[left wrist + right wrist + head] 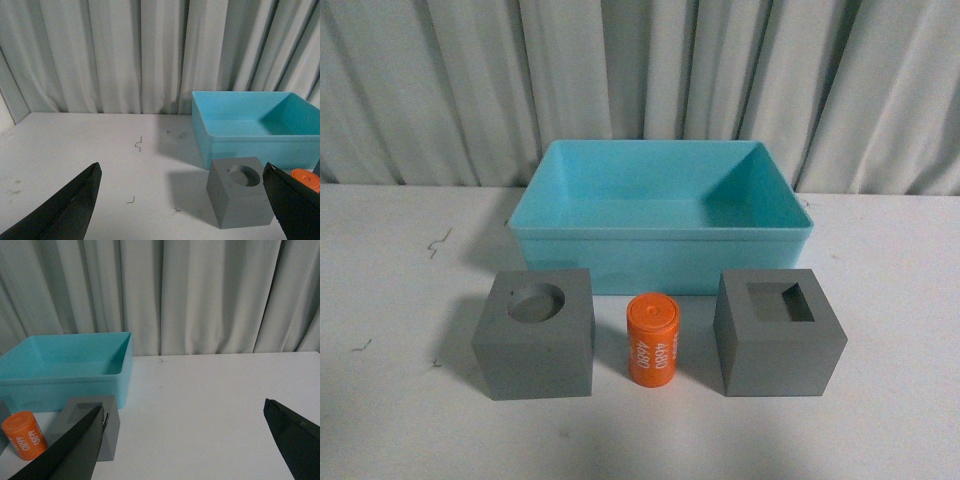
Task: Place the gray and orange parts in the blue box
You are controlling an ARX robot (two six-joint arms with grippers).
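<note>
On your far left, the left gripper (pixel 182 170) hangs above the worktop (pixel 390 420). Its two dark fingers (pixel 65 212) are spread wide apart and hold nothing.

Moving right in the front view, you come to the round-hole gray block (pixel 533 333). It sits flat on the worktop with its round hollow facing up. Just beside it, with a small gap, the orange cylinder (pixel 652 338) stands on end, and "4680" runs down its side. After another gap comes the square-hole gray block (pixel 779 333), also with its hollow facing up.

These three parts form a row in front of the blue box (pixel 660 262), and all of them are outside it. The box sits close behind them, centred on the row with its open top up. You cannot tell whether the blocks touch its front wall.

On your far right, the right gripper (pixel 184 407) hangs over bare worktop beside the square-hole block. Its fingers are likewise wide apart, with nothing held. A pale pleated curtain (pixel 640 80) closes off the back.
</note>
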